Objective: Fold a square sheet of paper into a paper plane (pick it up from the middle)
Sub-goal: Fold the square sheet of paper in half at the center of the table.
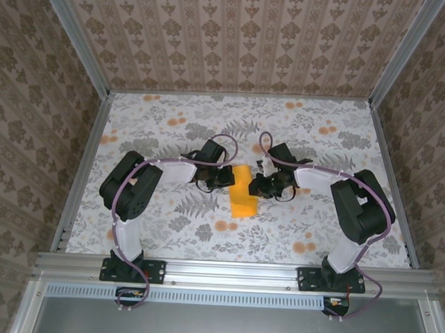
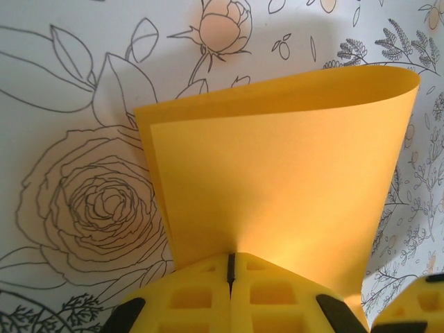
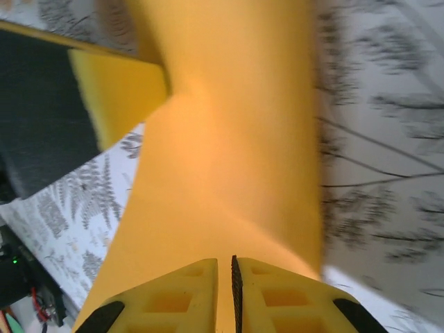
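The square sheet of paper is mid-counter, right between the two hands. From the top view it is doubled over into a narrow strip running near to far. The left hand is clamped on the paper. In its wrist view the yellow fingers meet with only a thin dark seam, and the sheet rises straight out of that seam. Two layers show there, with the edges nearly lined up on the left side. The right side has a soft rounded bend, not a pressed crease.

The right hand is not yet closed on the paper, fingers slightly apart at the bottom of its wrist view with orange-yellow paper coming up from them. In that view the sheet looks bowed and pinched in at the middle. A yellow finger with black backing from the other hand touches the paper's edge at upper left.

In the top view the left hand is on the strip's left edge and the right hand on its right edge, with both arms bent inward toward the centre. The floral cloth covers the counter. In the left wrist view the paper stands up off the cloth and casts a shadow on it. I cannot tell whether the strip's near end touches the cloth.
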`<move>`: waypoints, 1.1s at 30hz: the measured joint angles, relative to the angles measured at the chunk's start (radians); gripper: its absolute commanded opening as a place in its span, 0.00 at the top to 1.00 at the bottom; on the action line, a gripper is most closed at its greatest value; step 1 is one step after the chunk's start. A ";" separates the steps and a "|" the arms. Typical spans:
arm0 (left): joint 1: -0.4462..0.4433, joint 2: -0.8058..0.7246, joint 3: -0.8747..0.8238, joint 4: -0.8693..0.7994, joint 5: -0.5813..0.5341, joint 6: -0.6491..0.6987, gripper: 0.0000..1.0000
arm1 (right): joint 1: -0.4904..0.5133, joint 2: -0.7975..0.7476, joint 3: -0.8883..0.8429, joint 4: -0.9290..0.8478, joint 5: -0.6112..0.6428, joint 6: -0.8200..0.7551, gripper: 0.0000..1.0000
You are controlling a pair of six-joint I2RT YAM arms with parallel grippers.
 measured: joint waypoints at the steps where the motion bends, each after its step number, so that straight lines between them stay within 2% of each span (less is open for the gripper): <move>1: 0.000 0.000 0.000 0.000 0.000 0.000 0.93 | 0.014 0.003 0.005 0.005 -0.005 0.005 0.84; 6: 0.000 0.000 0.000 0.000 0.000 0.000 0.93 | 0.055 0.060 0.018 0.040 -0.017 0.031 0.87; 12: 0.000 0.000 0.000 0.000 0.000 0.000 0.94 | 0.045 0.074 -0.037 0.080 -0.026 0.042 0.87; 23: 0.000 0.000 -0.002 0.002 0.000 0.000 0.94 | -0.006 -0.150 -0.285 0.102 -0.016 0.061 0.86; 27: 0.000 0.000 -0.003 0.004 0.000 0.000 0.94 | -0.017 -0.193 -0.269 0.049 0.008 0.072 0.86; 33: 0.000 0.000 -0.005 0.007 0.001 0.000 0.94 | -0.017 -0.156 -0.092 0.084 0.034 0.121 0.93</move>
